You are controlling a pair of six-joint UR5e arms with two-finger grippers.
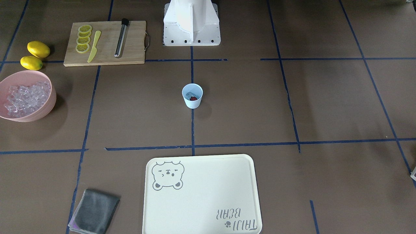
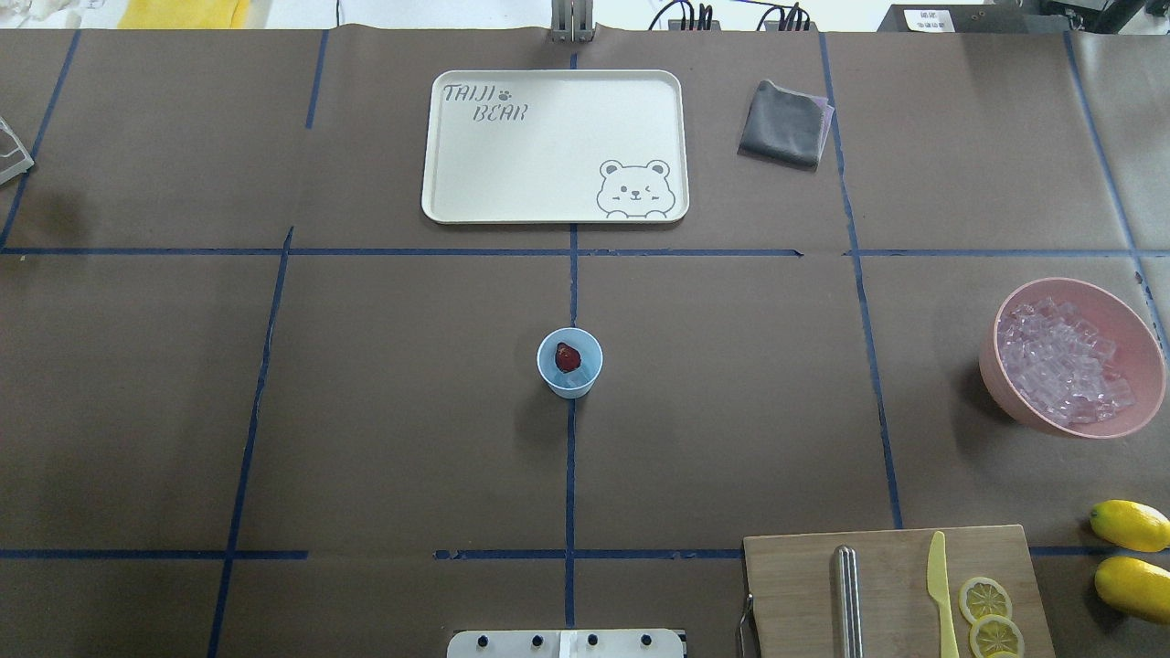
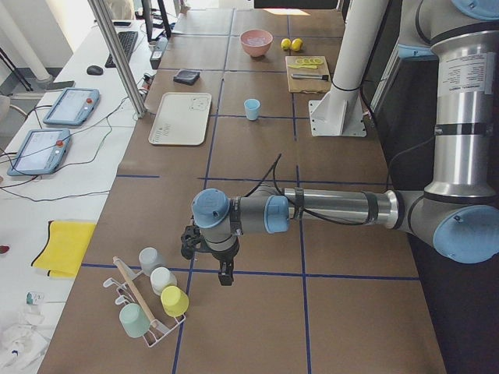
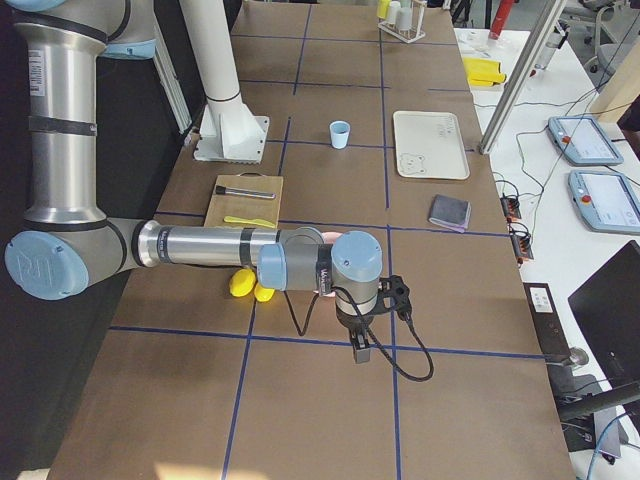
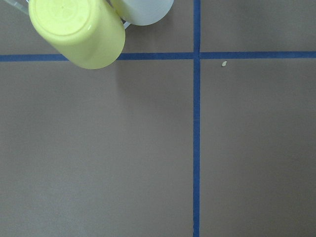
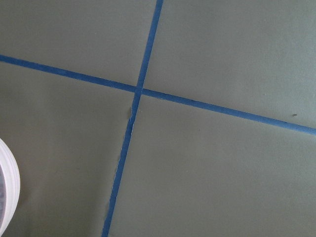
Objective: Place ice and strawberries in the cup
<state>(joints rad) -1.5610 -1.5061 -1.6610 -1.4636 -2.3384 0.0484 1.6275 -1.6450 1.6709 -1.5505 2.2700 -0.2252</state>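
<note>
On my screens the cup point(image 1: 192, 95) stood upright at the middle of the table, on the blue tape line that runs out from the robot's base. Inside it lay the strawberry point(image 2: 568, 356), and in the front-facing view 1 clear cube seemed to sit just beside the berry. The rest of the ice point(image 1: 22, 96) was heaped in the pink bowl point(image 1: 53, 97), well apart from the cup on the robot's right side. Near that bowl lay 2 lemons point(image 1: 38, 49) and the cutting board point(image 1: 133, 48), which carried 4 lemon slices point(image 1: 84, 38), a yellow knife point(image 1: 94, 46) and a metal rod point(image 1: 121, 38). Across from the robot sat the cream tray point(image 1: 201, 195) with the grey cloth point(image 1: 94, 216) beside it.

Both arms were far from the cup. The left gripper point(image 3: 224, 276) hung over the table's left end, and its wrist camera looked straight down on a yellow cup point(image 5: 79, 32) and a white cup point(image 5: 143, 10). The right gripper point(image 4: 360, 350) hung over the right end. I had each claw in a side view only, so I could not tell how far its jaws stood apart, but neither had hold of anything
</note>
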